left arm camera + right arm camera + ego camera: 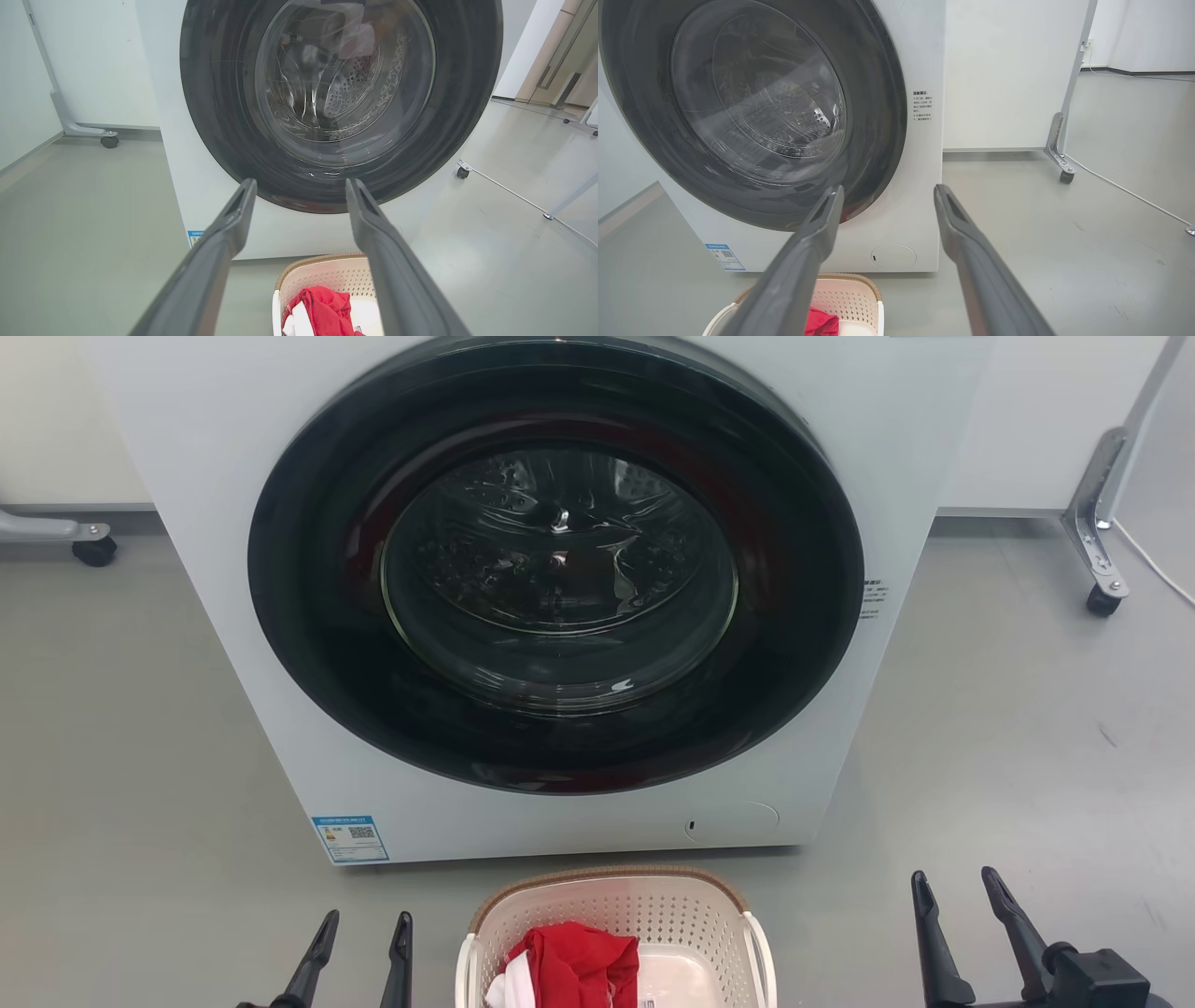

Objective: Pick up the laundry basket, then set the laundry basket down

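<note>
Well, the laundry basket (611,875) sits on the grey floor (112,756) just in front of the washing machine (233,663), below its dark round door (560,579) and between the two arms. A red cloth (579,961) lies bunched inside it, with a bit of white beside it. The left tool (368,919) hangs near the basket's left side, parted and empty, clear of it. The right tool (954,877) stands farther off on the other side, likewise spread on nothing.
</note>
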